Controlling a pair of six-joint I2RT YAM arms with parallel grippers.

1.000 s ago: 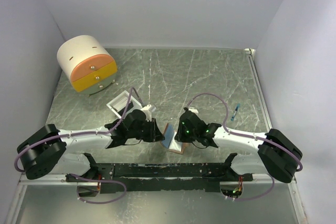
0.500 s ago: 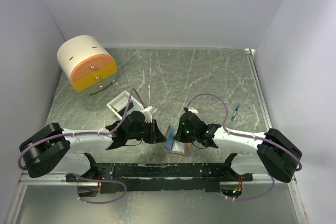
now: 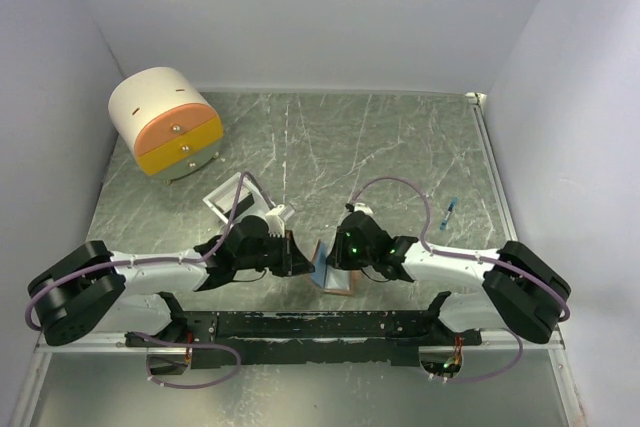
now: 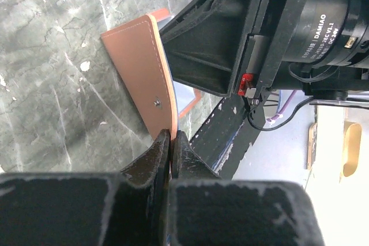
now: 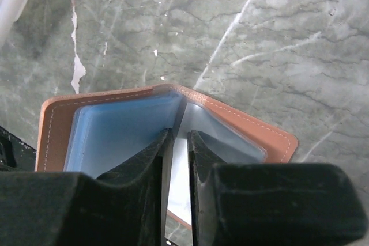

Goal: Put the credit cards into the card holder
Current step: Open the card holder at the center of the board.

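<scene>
The card holder (image 3: pixel 330 269) stands open near the table's front edge, between my two grippers. Its salmon-brown cover (image 4: pixel 144 67) with the snap stud is raised, and my left gripper (image 4: pixel 172 137) is shut on that cover's edge. In the right wrist view the pale blue inside (image 5: pixel 118 133) faces me. My right gripper (image 5: pixel 180 142) reaches into the fold with its jaws a narrow gap apart, and a pale pocket leaf shows between them. In the top view the left gripper (image 3: pixel 293 257) and the right gripper (image 3: pixel 338 259) almost meet. No credit card shows clearly.
The round cream-and-orange drawer unit (image 3: pixel 165 122) stands at the back left. A small white open box (image 3: pixel 237 197) lies just behind my left arm. A small blue object (image 3: pixel 450 213) lies at the right. The black rail (image 3: pixel 310 325) runs along the near edge.
My left arm has shifted slightly left and toward the near edge, still holding the cover. The right gripper has stayed in the fold, almost unmoved.
</scene>
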